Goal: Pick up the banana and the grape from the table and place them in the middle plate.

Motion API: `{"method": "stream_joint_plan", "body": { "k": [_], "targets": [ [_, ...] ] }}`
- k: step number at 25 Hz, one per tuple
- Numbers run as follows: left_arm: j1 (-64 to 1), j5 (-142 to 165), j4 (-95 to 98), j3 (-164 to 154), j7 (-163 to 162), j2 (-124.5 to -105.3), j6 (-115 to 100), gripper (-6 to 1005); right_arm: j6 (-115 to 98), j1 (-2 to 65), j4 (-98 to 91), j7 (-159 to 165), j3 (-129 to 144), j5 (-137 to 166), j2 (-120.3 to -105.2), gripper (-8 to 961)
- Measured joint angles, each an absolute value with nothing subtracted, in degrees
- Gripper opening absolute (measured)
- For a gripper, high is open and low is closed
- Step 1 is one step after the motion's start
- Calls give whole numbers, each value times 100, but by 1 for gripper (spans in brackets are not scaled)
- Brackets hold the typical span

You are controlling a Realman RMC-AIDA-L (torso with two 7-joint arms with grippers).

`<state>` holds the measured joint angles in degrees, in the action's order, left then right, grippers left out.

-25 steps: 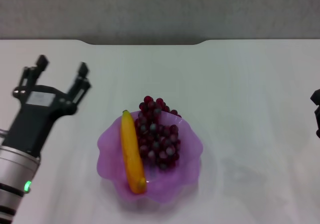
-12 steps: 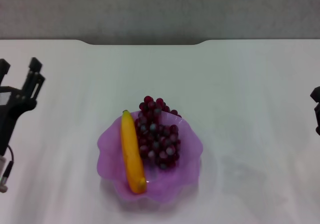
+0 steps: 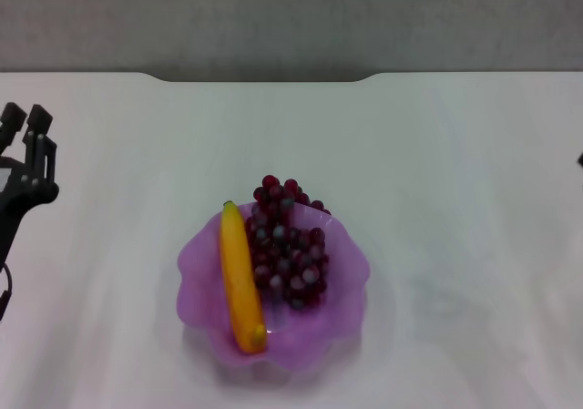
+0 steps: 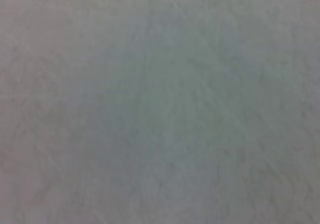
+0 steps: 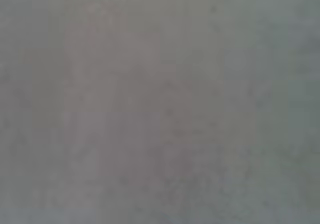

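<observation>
The purple scalloped middle plate (image 3: 196,272) stands on the white table (image 3: 437,154), at its front centre. The yellow-orange banana (image 3: 239,277) lies in the plate's left half, its stem tip pointing away from me. The bunch of dark red-purple grapes (image 3: 287,245) lies beside it in the right half, its far end hanging over the rim. My left gripper (image 3: 25,122) is open and empty at the far left edge of the head view, well away from the plate. Only a dark sliver of my right gripper (image 3: 580,160) shows at the right edge. Both wrist views show only a blank surface.
The table's far edge has a notch (image 3: 264,79) in front of a grey wall (image 3: 291,17). Nothing else stands on the tabletop.
My left arm has pulled back to the left, away from the plate, and is now mostly out of the picture. My right gripper has slid further out at the right edge. The fruit has not moved.
</observation>
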<state>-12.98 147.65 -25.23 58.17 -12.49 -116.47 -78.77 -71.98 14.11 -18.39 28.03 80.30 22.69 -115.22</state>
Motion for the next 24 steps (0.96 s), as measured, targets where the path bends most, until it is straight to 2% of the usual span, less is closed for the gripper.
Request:
{"method": "stream_joint_plan", "body": {
  "k": [4,10,13,24],
  "targets": [
    [-1429,14924,-2309,5810,-1251,-11635,-7892,259,-7259,1551,-1561,2774,7482,2267,-11526,5],
    [-1733,15132,-1934,5832,-1155,-11633,-7916,121,-7986,1724,-1181,2162,6534,2266,-11539,5],
    [-2086,15125,-1539,5860,-1146,-11627,-7872,52,-8489,1925,-954,1884,5967,2267,-11531,5],
    [-2763,15059,-1022,5872,-1161,-11648,-7194,40,-8648,2007,-426,1868,4708,2267,-11523,-2]
  ]
}}
